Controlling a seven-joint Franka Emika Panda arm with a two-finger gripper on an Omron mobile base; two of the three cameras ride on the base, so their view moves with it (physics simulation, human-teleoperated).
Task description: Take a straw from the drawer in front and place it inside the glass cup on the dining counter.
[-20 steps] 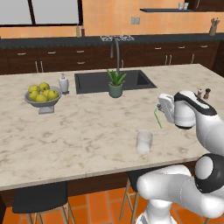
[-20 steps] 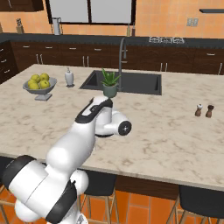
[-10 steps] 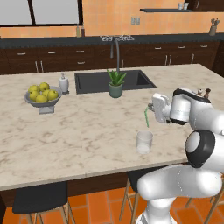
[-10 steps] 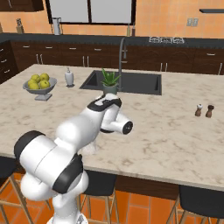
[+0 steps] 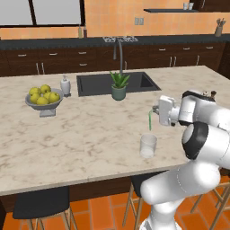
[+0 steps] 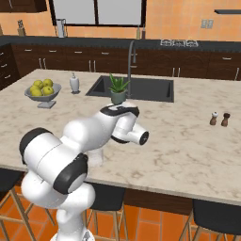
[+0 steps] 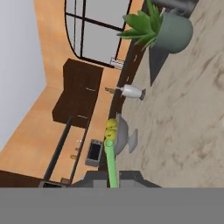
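The thin green straw (image 5: pixel 150 120) hangs upright with its bent end at the top, and my gripper (image 5: pixel 153 110) is shut on it near that end. Its lower tip is just above the rim of the clear glass cup (image 5: pixel 148 146). The cup stands near the front edge of the beige marble dining counter (image 5: pixel 90 134). In the hand view the straw (image 7: pixel 111 159) runs up from between my fingertips, with my gripper (image 7: pixel 113 178) shut on it above the counter (image 7: pixel 197 109). My arm partly hides the cup in the right base view. The drawer is out of view.
A grey plant pot (image 5: pixel 119 91) stands by the dark inset sink (image 5: pixel 96 83). A white soap bottle (image 5: pixel 65 85) and a bowl of yellow fruit (image 5: pixel 43 99) are at the left. Salt and pepper shakers (image 6: pixel 220 118) stand at the right. Dark stools (image 5: pixel 42 204) sit below the counter's front edge.
My arm has swung left along the counter with the straw in its grip. The straw went from right of the cup to directly over it, and is no lower now.
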